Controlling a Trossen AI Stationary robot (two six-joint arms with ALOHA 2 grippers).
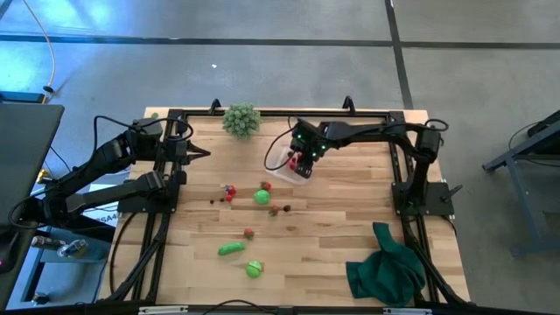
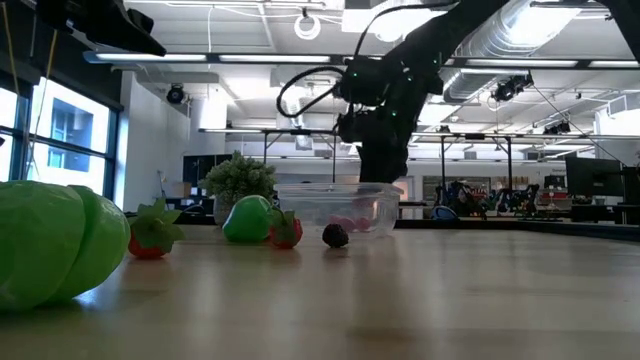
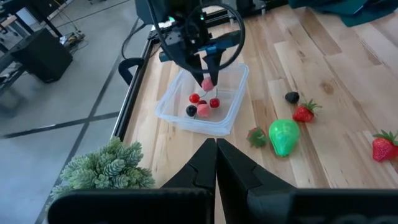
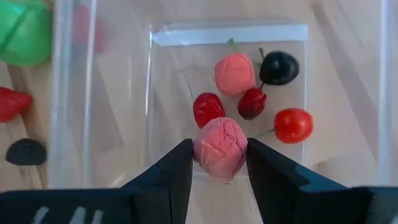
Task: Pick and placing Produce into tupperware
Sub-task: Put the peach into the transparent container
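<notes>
A: Five berries [image 4: 235, 73] lie in the tub [image 3: 231, 112]. My right gripper [image 4: 219, 163] hangs over it, pinching a pink one [image 4: 220, 148].

B: Remaining?

A: Several pieces on the table [image 1: 332, 254]; left gripper [image 3: 216, 163] closed, idle.

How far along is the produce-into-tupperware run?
Partly done. Five small pieces already lie in the tupperware. The right gripper hangs over it, clamped on a pink berry, not yet released. Left on the table: a strawberry, a dark berry, a green round piece, a green oblong piece and more. The left gripper waits shut at the table's left edge.
</notes>
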